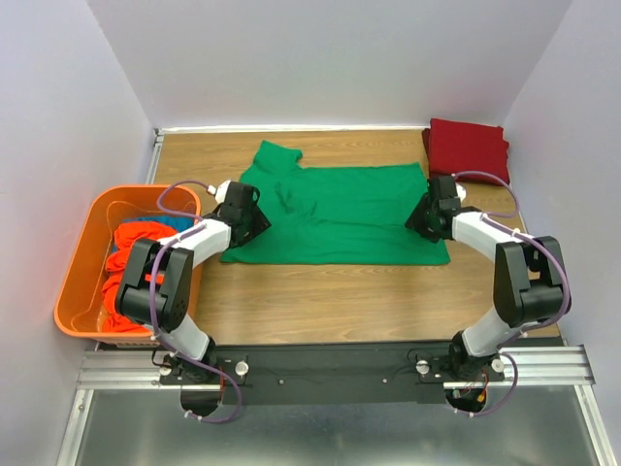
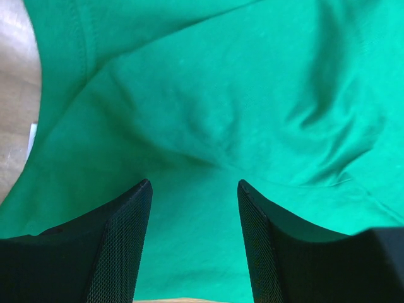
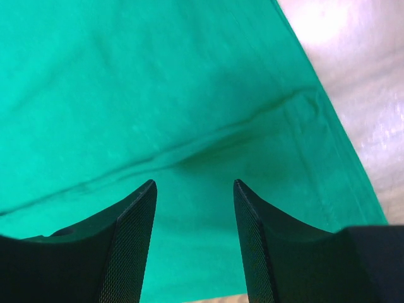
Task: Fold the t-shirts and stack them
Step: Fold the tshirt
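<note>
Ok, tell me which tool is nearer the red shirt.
Right. The right tool is at the right edge of the green shirt, close to the red shirt; the left tool is at its left edge, by the bin.

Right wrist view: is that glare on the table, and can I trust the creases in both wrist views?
Right wrist: yes, the bare table at upper right is washed out pale; the green t-shirt looks slightly soft, its long crease yet readable. Left wrist: no glare, wrinkles sharp with dark shadows. Top external: even light, faint shadows only.
</note>
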Robot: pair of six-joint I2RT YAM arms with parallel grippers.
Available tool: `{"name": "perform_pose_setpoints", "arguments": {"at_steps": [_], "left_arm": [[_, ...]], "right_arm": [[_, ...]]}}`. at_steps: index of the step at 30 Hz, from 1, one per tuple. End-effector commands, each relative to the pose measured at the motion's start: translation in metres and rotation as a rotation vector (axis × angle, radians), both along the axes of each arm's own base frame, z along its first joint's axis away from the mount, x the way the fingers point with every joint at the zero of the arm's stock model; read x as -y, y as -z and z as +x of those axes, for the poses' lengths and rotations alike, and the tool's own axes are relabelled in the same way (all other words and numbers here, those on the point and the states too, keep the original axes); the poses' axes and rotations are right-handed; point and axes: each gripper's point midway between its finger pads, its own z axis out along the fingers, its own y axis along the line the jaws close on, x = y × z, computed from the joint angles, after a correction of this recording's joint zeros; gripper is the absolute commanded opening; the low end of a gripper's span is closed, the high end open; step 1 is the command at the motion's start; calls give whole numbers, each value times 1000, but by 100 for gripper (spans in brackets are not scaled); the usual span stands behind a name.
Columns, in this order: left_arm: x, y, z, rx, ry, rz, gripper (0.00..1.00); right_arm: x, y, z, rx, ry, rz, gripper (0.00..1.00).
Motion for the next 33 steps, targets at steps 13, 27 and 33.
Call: {"name": "perform_pose_setpoints", "arguments": {"at_steps": [13,27,33], "left_arm": [[-20,26,-52,-60,-129,35,63],[-12,22,-117,-69,-158,-6,62],[-14,1,-125,1,-145,-39,62]], "right_arm": [[8,45,-74,-138,124,46,59],[21,31,-137,-160,221,107,59],[21,27,-160,-168,220,124,59]]}}
